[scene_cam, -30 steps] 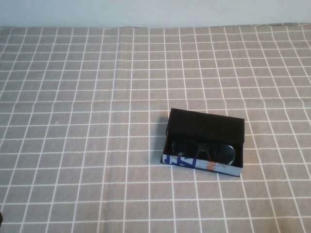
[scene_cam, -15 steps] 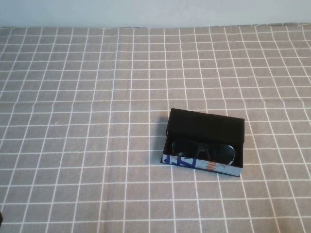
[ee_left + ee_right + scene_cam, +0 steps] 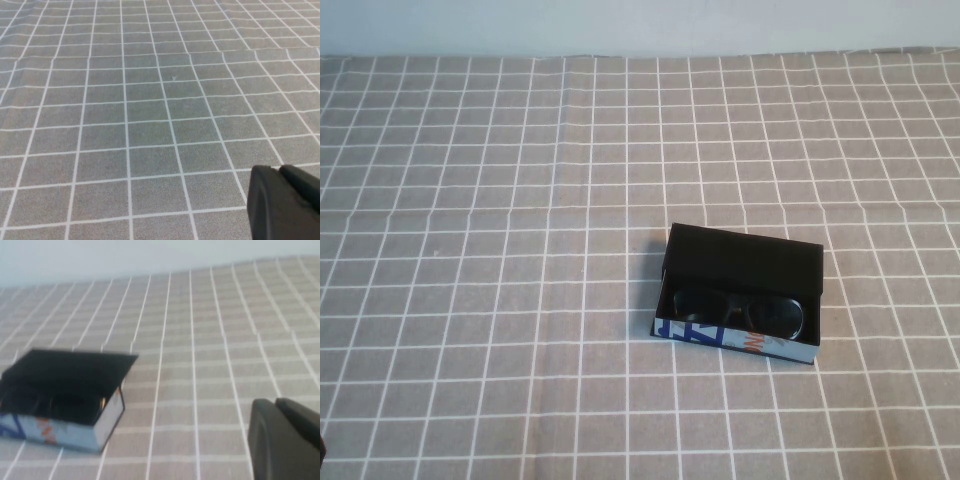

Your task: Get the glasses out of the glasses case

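The glasses case (image 3: 745, 262) is a black box standing open on the checked cloth, right of the table's middle, its white printed front facing me. The black glasses (image 3: 740, 309) lie inside it, behind the front wall. In the right wrist view the case (image 3: 111, 416) sits ahead and to one side of my right gripper (image 3: 274, 403), well apart from it, and the glasses (image 3: 50, 405) show dimly inside. My right gripper is shut and empty. My left gripper (image 3: 278, 170) is shut and empty over bare cloth. Neither gripper shows in the high view.
A grey cloth with white grid lines (image 3: 520, 250) covers the whole table. A pale wall (image 3: 640, 25) runs along the far edge. A fold line crosses the cloth behind the case.
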Tool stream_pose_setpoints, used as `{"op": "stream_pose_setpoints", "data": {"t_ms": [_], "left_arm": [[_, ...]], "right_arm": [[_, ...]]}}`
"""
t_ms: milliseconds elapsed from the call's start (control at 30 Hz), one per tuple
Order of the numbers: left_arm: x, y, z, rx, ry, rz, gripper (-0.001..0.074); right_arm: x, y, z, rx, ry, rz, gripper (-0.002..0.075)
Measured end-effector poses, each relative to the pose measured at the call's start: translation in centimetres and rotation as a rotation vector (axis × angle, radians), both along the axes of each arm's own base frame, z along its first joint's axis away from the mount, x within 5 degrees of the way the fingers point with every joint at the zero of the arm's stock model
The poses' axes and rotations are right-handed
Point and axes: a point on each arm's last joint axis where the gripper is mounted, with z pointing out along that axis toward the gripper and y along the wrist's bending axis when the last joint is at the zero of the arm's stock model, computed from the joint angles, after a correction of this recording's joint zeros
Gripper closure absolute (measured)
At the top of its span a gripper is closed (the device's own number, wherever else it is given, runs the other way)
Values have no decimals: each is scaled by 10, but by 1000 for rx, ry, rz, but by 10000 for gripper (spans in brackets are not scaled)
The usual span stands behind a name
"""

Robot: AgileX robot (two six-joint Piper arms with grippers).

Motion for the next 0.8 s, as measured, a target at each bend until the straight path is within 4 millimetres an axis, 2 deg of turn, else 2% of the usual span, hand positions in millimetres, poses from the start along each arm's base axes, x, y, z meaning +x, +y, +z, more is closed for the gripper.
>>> {"op": "stream_pose_setpoints", "data": {"t_ms": [433,600,700,800], "left_arm": [[0,0,0,0,0,0,740],[0,0,0,0,0,0,740],[0,0,0,0,0,0,740],[0,0,0,0,0,0,739]], "right_arm": [[0,-10,31,37,-341,-112,743],[-5,-17,47,202,-515,-166,743],[-7,-17,54,302,-536,-154,743],[-11,-15,74,325,-551,-121,743]]}}
